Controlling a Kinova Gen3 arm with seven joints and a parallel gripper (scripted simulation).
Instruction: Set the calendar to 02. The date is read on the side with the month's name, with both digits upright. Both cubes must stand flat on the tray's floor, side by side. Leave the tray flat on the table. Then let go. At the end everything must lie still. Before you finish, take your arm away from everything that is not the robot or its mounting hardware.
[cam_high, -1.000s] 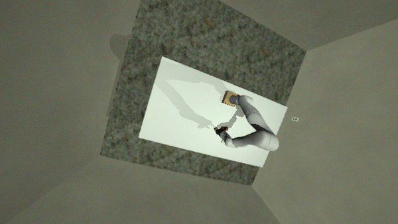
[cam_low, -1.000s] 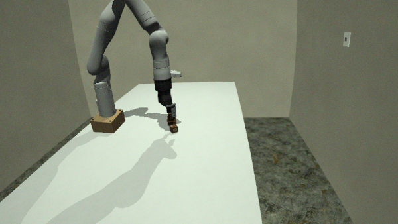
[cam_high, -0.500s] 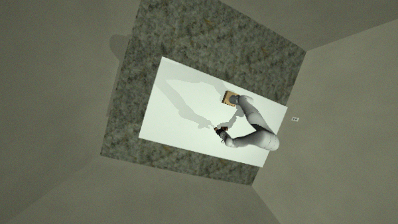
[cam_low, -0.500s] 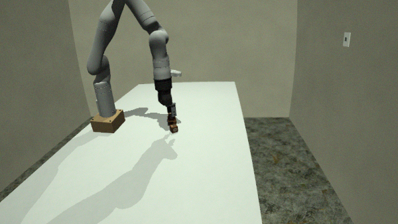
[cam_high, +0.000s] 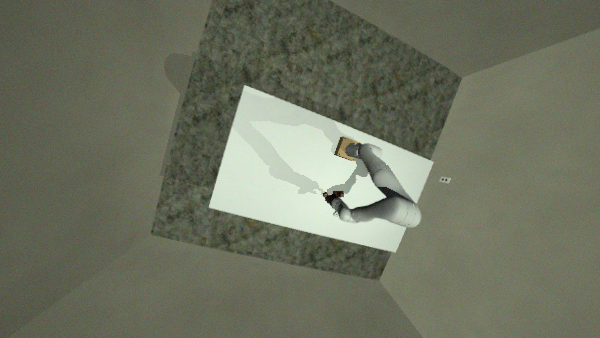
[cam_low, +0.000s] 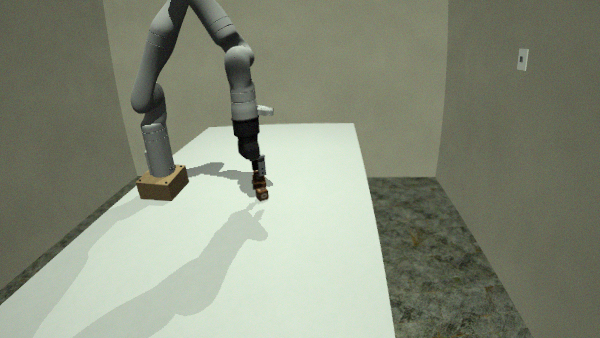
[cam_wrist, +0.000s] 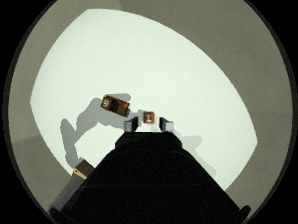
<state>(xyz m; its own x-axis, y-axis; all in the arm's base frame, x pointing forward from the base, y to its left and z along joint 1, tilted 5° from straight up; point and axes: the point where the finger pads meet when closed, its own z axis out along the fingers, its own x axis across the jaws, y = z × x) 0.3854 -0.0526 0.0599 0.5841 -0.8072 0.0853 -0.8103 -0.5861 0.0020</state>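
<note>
Wrist view shows the fingers spread wide with one small brown cube (cam_wrist: 149, 119) sitting in the gap between them; nothing is gripped yet, the tips only flank it. Off to the left of the fingers and a little beyond them lies the tray (cam_wrist: 115, 104), a small brown piece, apart from the cube. Whether the second cube is in it, I cannot tell; it is too small to read, and so are any digits.

From where I stand, the cube looks like a stiff little wooden block: light, hard, not fragile, with flat smooth faces that could slip or twist if pinched off-centre. I would take it squarely on two opposite side faces, low and centred, so it does not roll when lifted or turned.

The surface (cam_low: 300, 240) is a pale, plain, flat white top, probably slick, so a nudged cube may slide rather than tip. The arm's wooden base block (cam_low: 162, 182) sits near one edge, well away from the fingers. Around it are bare beige walls, a mottled grey-green floor (cam_low: 440, 250) and a wall switch (cam_low: 522, 59).
</note>
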